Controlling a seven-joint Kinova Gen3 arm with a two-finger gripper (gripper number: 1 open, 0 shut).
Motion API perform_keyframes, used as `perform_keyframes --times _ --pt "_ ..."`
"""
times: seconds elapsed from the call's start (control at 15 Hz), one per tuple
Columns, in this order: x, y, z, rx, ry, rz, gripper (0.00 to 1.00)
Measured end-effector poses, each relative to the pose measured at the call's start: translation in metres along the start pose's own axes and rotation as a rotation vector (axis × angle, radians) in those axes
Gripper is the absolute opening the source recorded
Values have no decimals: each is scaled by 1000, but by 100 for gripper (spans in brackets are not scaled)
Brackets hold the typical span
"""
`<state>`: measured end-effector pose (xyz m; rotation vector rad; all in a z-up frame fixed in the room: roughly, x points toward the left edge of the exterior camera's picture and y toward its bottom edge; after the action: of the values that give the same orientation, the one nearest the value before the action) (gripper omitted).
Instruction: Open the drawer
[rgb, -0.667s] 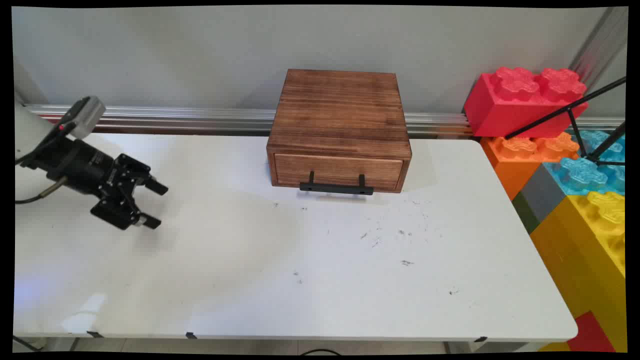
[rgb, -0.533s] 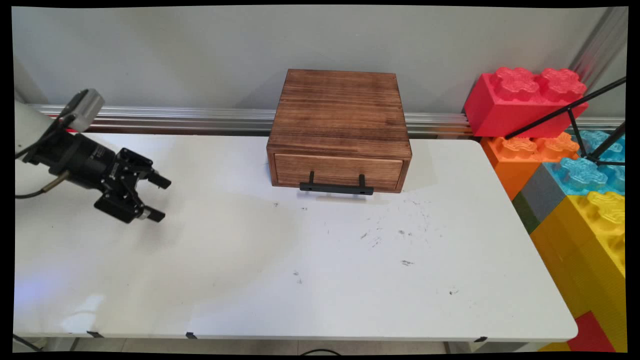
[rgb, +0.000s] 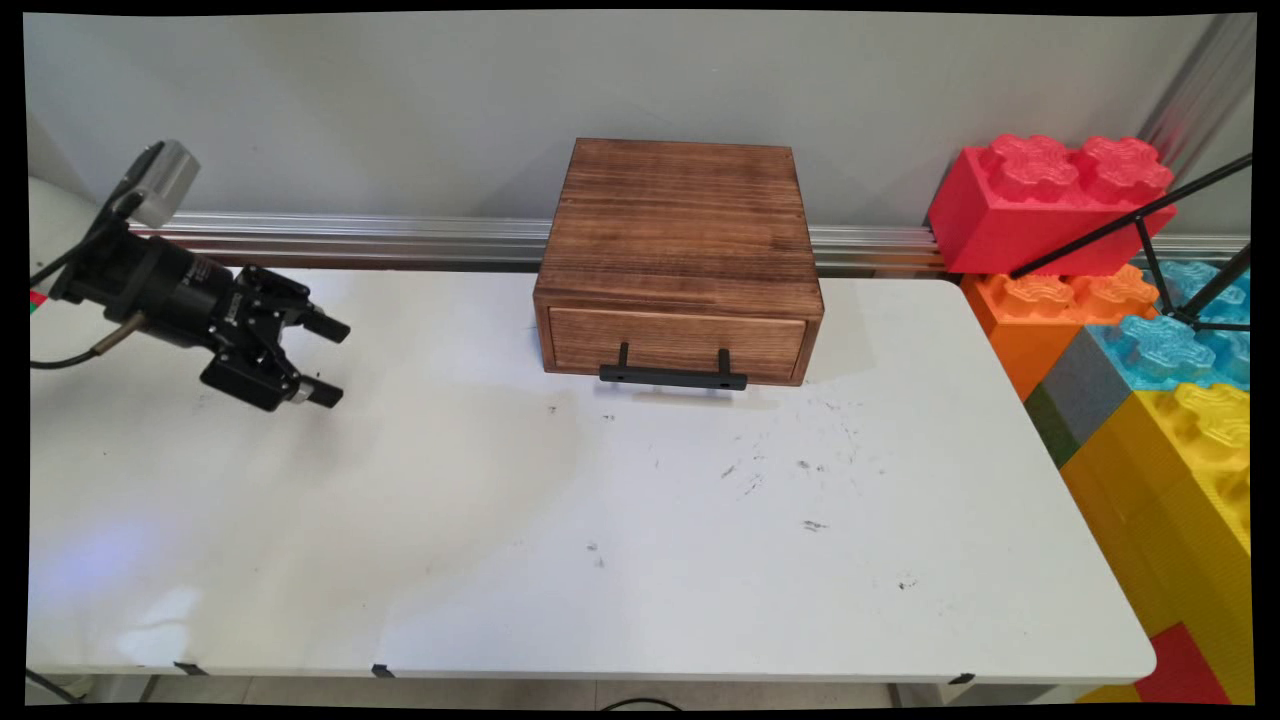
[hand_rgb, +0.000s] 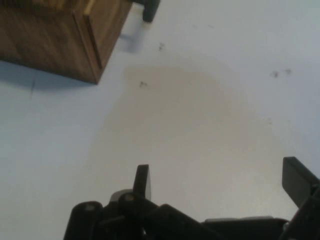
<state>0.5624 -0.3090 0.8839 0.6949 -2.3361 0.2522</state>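
Since the earlier pictures, the tool (rgb: 330, 360) has been rising and swinging toward the wooden box (rgb: 680, 262). From the main view, I am seeing it hanging over the left of the white worktop (rgb: 600, 540), spread wide and gripping nothing, well apart from the box. That box is sitting at the back by the wall, drawer shut, black handle (rgb: 672, 376) facing me. Big toy bricks (rgb: 1050, 200) are piled on the right.

From the hand view, I am looking past the tool (hand_rgb: 215, 180) at bare worktop (hand_rgb: 200, 125). Only a box corner (hand_rgb: 60, 35) and one handle end (hand_rgb: 150, 9) are showing; everything else is cut off.
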Motion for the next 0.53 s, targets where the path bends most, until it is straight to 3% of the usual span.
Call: perform_keyframes --times 0.33,0.53 --pt "45 -1 6 39 106 113 100" --pt "74 -3 32 33 113 144 100"
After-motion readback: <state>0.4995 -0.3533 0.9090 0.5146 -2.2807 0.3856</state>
